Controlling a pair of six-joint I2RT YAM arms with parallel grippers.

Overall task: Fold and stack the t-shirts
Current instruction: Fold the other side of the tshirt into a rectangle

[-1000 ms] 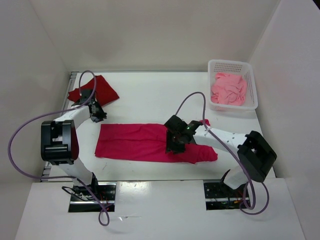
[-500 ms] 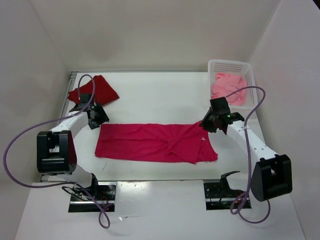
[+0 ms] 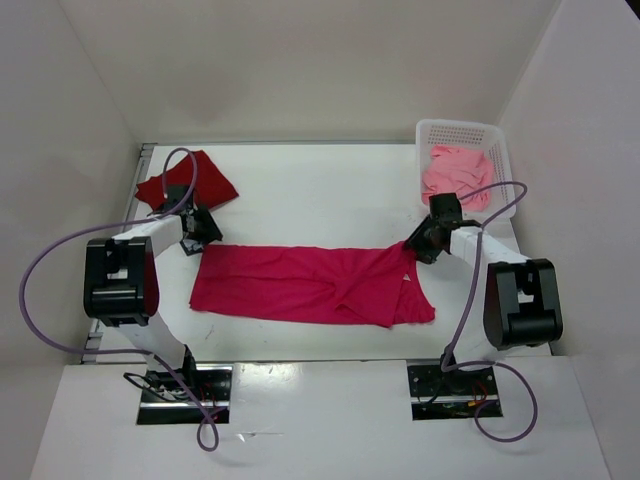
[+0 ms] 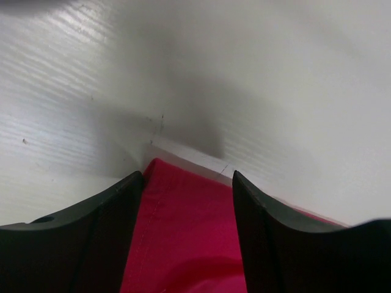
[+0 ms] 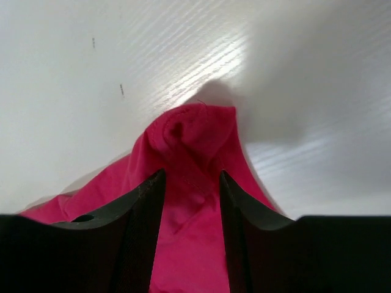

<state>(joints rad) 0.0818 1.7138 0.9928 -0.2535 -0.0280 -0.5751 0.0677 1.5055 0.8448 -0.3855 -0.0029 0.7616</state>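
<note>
Nearest me, the crimson shirt [image 3: 310,285] lies flat on the table [image 3: 320,200] as a long strip running left to right, creased around the middle. Up at its far left corner, my left gripper [image 4: 186,177] sits low with its jaws apart, one finger on either side of the hemmed corner. The cloth between them lies flat, so nothing is taken there yet. At the far right corner my right gripper [image 5: 190,174] is partly open around the shirt: the fabric is bunched between the fingers and puckers into a small peak just past the tips.

Handling, as I judge it: this is thin, light, limp cloth with no stiffness, so it'll sag and drag wherever it isn't held. Pulling one corner alone will skew the strip. The best hold is right on the corners at the hem, where the doubled stitching gives the pads something to bite, both sides together so the edge lifts straight. A shallow pinch could slip off.

Further back on the left, the dark red shirt [image 3: 190,182] sits in a compact fold just beyond the left gripper. Farthest right, the pink shirt [image 3: 455,178] lies crumpled in the white basket [image 3: 465,128], not yet folded
</note>
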